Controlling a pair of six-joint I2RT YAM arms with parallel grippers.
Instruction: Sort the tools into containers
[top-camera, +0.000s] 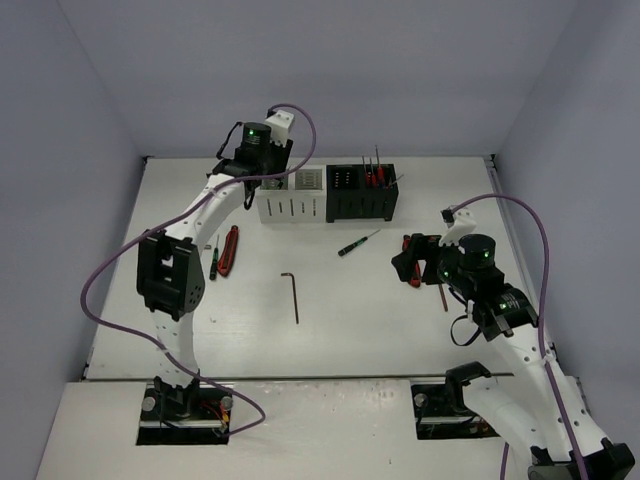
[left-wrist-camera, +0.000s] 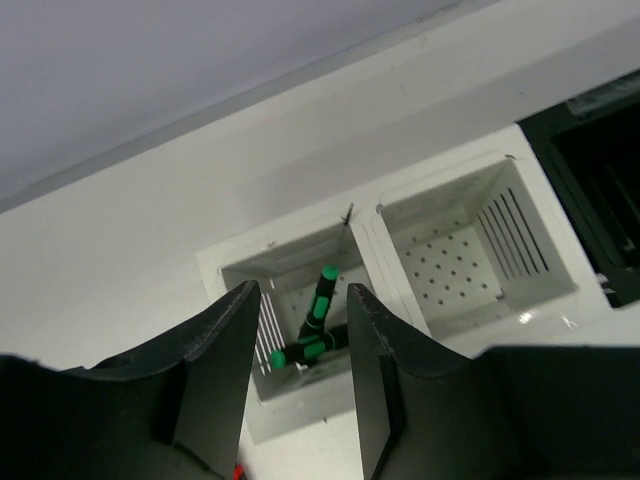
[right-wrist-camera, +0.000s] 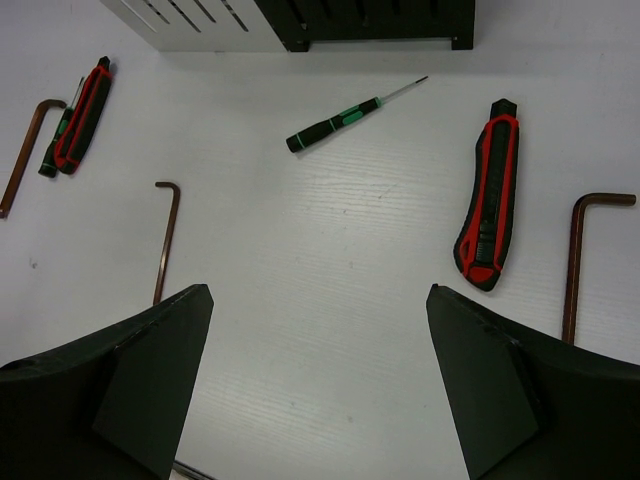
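Risk of clipping the white box (left-wrist-camera: 366, 240) or dragging out the green screwdrivers (left-wrist-camera: 318, 318) lying in its left cell, with the left gripper (left-wrist-camera: 302, 292) right over them, jaws part open, empty. Right cell bare. Top centre of the overhead view: black box (top-camera: 362, 206), red-handled screwdrivers (top-camera: 372, 176) standing in its right cell. Right gripper (right-wrist-camera: 318, 290) spread wide, holding nothing, over loose tools on the desk (right-wrist-camera: 330, 250): green screwdriver (right-wrist-camera: 335, 125), red cutter (right-wrist-camera: 487, 200), hex key (right-wrist-camera: 572, 265). Easy to knock aside on a skewed descent.
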